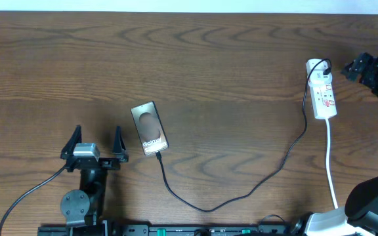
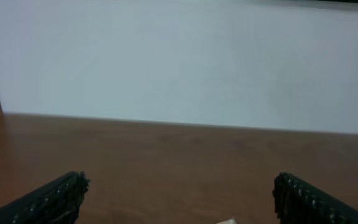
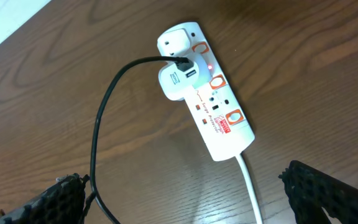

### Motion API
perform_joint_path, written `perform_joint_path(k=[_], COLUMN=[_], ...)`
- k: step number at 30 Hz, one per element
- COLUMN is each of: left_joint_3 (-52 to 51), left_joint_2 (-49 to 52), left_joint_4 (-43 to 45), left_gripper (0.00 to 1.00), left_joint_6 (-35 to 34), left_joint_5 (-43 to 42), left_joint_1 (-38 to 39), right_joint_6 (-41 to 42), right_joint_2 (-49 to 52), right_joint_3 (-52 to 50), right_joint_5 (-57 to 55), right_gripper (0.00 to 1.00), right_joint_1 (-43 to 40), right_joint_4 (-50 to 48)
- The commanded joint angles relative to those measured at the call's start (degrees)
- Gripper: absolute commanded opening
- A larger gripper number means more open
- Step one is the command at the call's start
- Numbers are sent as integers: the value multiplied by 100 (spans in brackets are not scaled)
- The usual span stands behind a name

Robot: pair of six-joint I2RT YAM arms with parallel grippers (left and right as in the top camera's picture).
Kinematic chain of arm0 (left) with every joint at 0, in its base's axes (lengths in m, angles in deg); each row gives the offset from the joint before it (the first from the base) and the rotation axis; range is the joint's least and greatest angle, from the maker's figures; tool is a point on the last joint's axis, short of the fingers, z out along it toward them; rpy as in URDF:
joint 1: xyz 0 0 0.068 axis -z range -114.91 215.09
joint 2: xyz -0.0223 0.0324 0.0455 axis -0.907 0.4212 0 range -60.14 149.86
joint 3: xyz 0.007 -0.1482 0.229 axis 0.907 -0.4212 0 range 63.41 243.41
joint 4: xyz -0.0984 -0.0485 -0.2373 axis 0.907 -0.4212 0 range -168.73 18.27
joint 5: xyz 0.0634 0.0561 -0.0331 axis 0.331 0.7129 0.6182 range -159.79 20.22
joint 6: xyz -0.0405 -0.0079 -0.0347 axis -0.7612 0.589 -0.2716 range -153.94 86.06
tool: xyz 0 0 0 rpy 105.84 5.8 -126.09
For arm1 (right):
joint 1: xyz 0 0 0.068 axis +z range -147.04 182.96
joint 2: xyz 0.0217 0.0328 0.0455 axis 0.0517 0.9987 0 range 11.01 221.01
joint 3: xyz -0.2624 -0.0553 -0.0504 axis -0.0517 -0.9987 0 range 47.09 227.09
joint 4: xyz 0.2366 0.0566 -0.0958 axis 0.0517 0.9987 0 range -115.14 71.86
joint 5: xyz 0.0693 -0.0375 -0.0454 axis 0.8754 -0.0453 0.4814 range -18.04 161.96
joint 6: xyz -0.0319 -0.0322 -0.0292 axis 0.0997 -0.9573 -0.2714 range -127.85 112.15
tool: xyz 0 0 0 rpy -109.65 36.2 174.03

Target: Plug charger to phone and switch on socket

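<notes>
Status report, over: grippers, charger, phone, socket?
Left gripper open, empty. Right gripper open, near socket. Charger runs socket to phone; red light lit. Nothing blocking.

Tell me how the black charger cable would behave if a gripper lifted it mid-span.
Probably floppy: the charger cable lies in a loose, wandering curve across the table. Likely light, being so thin. Lifting it might drag the phone, since one end meets the phone's edge.

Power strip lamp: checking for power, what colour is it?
Red; the lamp on the power strip shows best in the right wrist view.
</notes>
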Motion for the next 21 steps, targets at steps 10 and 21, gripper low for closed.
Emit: perform_joint_path(k=[10, 21], left_joint_3=[-11, -11], left_joint_2=[-212, -212], left_joint_4=[-1084, -1482], left_gripper=[97, 97], left_joint_6=[-4, 358], left_joint_5=[177, 173], left_joint_1=[-57, -57], right_joint_6=[50, 50], right_joint_2=[0, 0], right_joint_3=[55, 55], right_joint_5=[15, 15], right_gripper=[99, 99], right_joint_1=[17, 17], right_joint_4=[7, 9])
